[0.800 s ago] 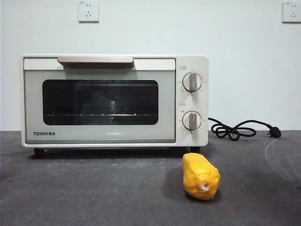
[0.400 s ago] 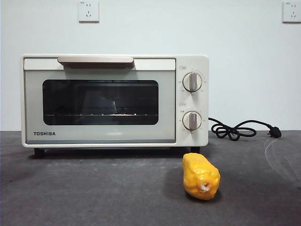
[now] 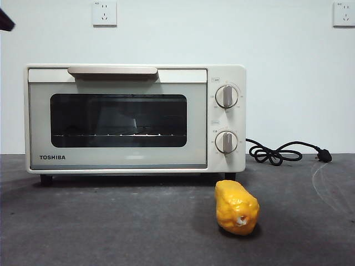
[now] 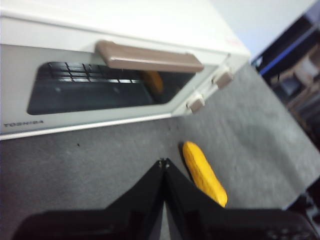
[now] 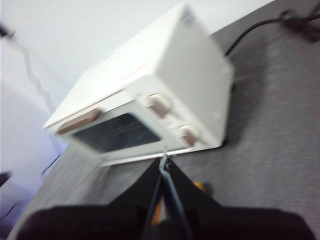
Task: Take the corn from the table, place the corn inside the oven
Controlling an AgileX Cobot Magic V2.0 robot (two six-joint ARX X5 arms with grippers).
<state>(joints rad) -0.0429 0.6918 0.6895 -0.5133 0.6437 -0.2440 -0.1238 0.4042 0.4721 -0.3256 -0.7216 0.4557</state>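
The corn (image 3: 237, 208) lies flat on the worktop (image 3: 111, 221), in front of the oven (image 3: 135, 118) below its two knobs (image 3: 226, 96), apart from the oven's front. Its long axis runs front to back: the pale stub end faces the front camera and the other end points toward the oven. The oven door is closed, bar handle (image 3: 112, 71) along its top. The left wrist view shows the cob's full tapered length, which the front view foreshortens. The left pincer (image 4: 163, 162) is clenched, empty, above the worktop near the corn. The right pincer (image 5: 164, 159) is likewise clenched; its view is blurred, with only a sliver of the cob visible behind the jaws. The front and right wrist views show a black power cord (image 3: 283, 152) beside the oven, and the front view alone shows two wall sockets (image 3: 104, 13).
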